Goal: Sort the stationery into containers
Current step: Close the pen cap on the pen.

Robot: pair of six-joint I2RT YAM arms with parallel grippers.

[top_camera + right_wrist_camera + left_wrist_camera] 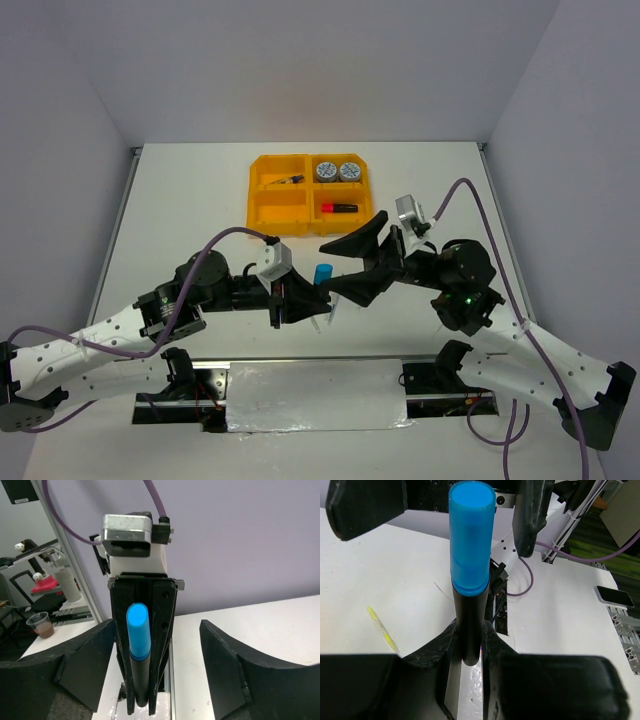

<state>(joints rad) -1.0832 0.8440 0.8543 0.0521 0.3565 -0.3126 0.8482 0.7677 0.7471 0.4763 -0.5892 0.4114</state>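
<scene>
Left gripper [308, 300] pinching black marker [470, 555] with blue cap — right gripper [352, 262] spread wide at its 3 o'clock; yellow tray [254, 195] at 12 o'clock.

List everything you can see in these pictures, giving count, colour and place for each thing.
tray: one, orange-yellow, four compartments, far middle of the table
tape rolls: two, blue-white patterned, far-right compartment
red-capped highlighter: one, black body, near-right compartment
pen-like item: one, dark, far-left compartment
blue-capped highlighter: one, black body, held upright
thin pen: one, pale yellow, lying on the table
table: one, white
left gripper: one, black, shut on the blue-capped highlighter
right gripper: one, black, open, fingers either side of the blue cap
</scene>
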